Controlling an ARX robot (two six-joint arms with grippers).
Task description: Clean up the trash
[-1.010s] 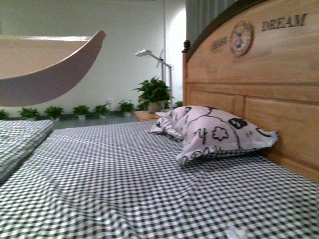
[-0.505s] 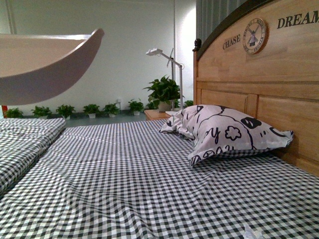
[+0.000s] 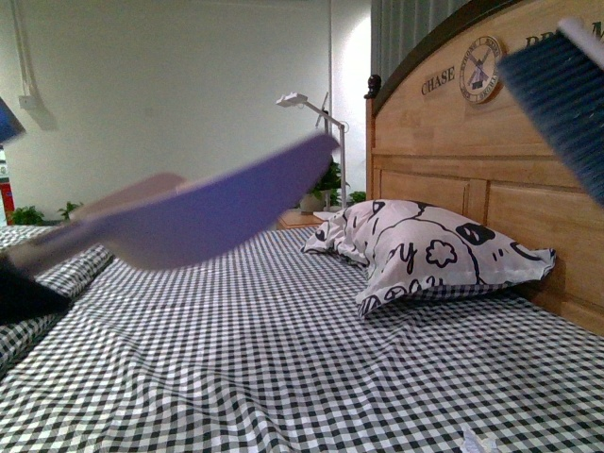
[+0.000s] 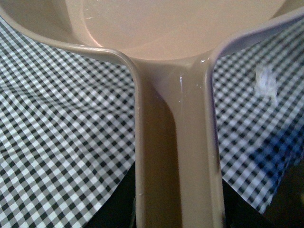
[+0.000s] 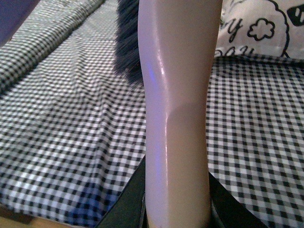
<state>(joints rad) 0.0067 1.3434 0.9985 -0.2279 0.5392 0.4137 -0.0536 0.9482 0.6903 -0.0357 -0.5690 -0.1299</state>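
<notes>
A beige-pink dustpan (image 3: 217, 208) hangs blurred over the left half of the bed. My left gripper (image 4: 178, 209) is shut on its handle (image 4: 175, 142), and the pan (image 4: 180, 23) is held above the checked sheet. A small white crumpled scrap of trash (image 4: 266, 83) lies on the sheet beside the pan. The same trash (image 3: 477, 442) shows at the near edge of the bed. My right gripper (image 5: 178, 204) is shut on the brush handle (image 5: 178, 118). The dark bristles (image 5: 128, 42) point away over the bed. The brush (image 3: 562, 104) shows at the upper right.
A black-and-white checked sheet (image 3: 283, 359) covers the bed. A printed pillow (image 3: 434, 250) leans against the wooden headboard (image 3: 491, 151) on the right. A folded checked quilt (image 3: 57, 269) lies at the left. A lamp (image 3: 307, 109) and a nightstand stand beyond the bed.
The dustpan has swung down from high at the upper left to a tilted position over the bed. The brush has come into view at the upper right.
</notes>
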